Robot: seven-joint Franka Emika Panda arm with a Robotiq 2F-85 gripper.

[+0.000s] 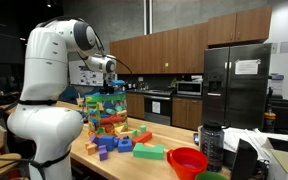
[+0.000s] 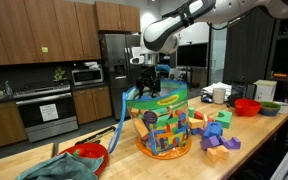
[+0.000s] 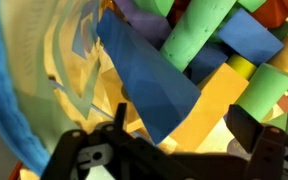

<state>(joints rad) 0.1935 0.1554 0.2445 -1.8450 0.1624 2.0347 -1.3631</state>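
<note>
gripper [image 2: 146, 90] spread above tub [image 2: 156, 138] | blue block [image 3: 144, 75] beneath (clear only in wrist view)

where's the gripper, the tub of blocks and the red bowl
gripper [image 2: 145, 92], exterior view, between its fingertips
tub of blocks [image 2: 174, 100], exterior view, its green top band
red bowl [image 2: 247, 107], exterior view, its outer side

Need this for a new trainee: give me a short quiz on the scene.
1. True or false: the hand is shut on a block.
2. The hand hovers over: A) red bowl, B) tub of foam blocks, C) fridge.
3. Fill in: in the wrist view, the large block at centre is ___.
Key: 1 false; 2 B; 3 blue.
</note>
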